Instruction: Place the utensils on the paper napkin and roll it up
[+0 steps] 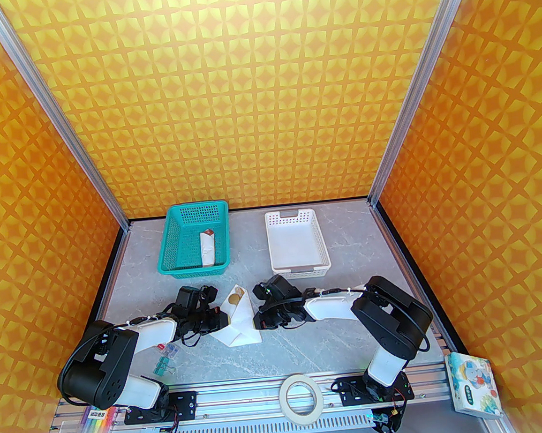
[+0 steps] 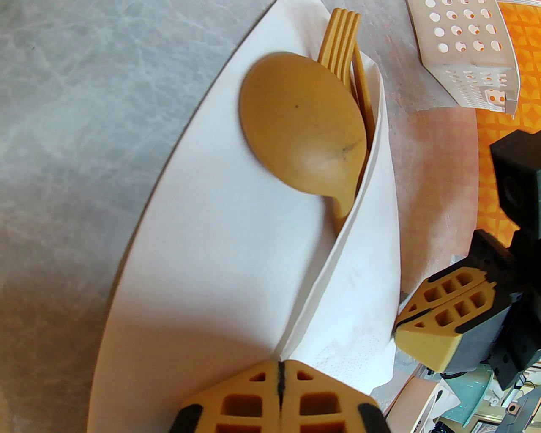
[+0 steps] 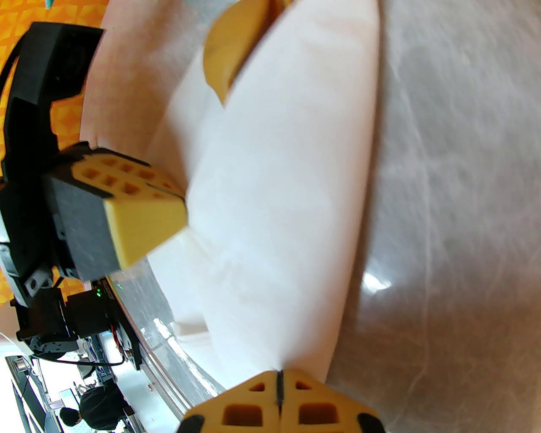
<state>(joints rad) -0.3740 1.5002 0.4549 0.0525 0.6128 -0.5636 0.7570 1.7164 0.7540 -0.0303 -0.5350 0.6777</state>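
The white paper napkin [image 1: 237, 324] lies on the table between the two arms, partly folded. A tan spoon [image 2: 300, 127] and a fork [image 2: 340, 42] rest on it, and the napkin's right flap covers their handles. My left gripper [image 2: 280, 365] is shut, pinching the napkin's near left edge. On the napkin's right edge my right gripper [image 3: 279, 374] is shut on the folded flap. The spoon's bowl [image 1: 234, 299] pokes out at the napkin's far end. In the top view the left gripper [image 1: 219, 315] and right gripper [image 1: 257, 321] flank the napkin closely.
A teal basket [image 1: 172, 247] at the back left holds a white roll with a red-brown tip [image 1: 208, 249]. A white basket [image 1: 321, 241] stands at the back right. Small clips [image 1: 164, 363] lie near the left arm, and a tape roll [image 1: 302, 398] sits on the front rail.
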